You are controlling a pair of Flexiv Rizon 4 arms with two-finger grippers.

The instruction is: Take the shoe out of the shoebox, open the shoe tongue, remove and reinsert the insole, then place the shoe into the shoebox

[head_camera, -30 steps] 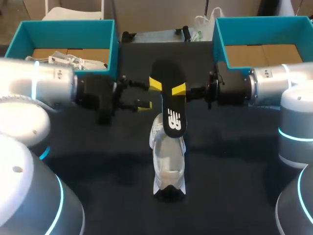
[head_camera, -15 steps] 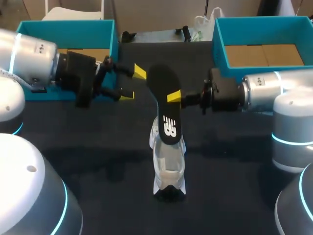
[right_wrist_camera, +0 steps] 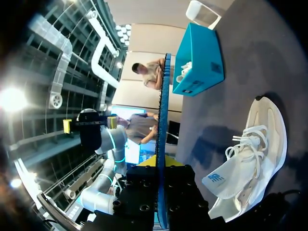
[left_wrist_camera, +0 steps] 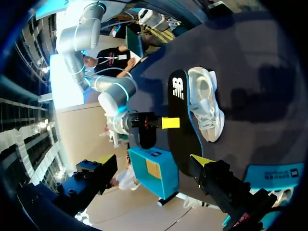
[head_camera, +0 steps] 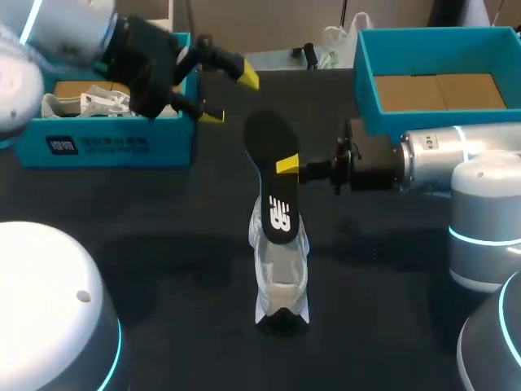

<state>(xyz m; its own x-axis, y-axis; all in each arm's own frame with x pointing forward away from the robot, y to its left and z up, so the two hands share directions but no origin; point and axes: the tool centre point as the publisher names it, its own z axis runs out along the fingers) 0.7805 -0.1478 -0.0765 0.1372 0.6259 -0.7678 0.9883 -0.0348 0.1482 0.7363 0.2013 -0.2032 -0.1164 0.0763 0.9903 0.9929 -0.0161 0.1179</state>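
A dark, matte surface (head_camera: 383,269) spreads wide under even overhead light; soft, darker shadows pool on it near its middle.

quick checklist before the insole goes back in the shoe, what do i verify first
1. Insole gripped by the right end effector: ok, it is clamped on both faces and stands edge-on between the fingers in the right wrist view.
2. Left end effector clear of the insole: ok, it is open and up by the left shoebox.
3. Shoe on its sole with the opening up: ok.
4. Tongue pulled back far enough: cannot tell.
5. Insole's lower end lined up with the opening: cannot tell, the two overlap in the head view.
6. Shoe held steady: not ok, nothing holds it.
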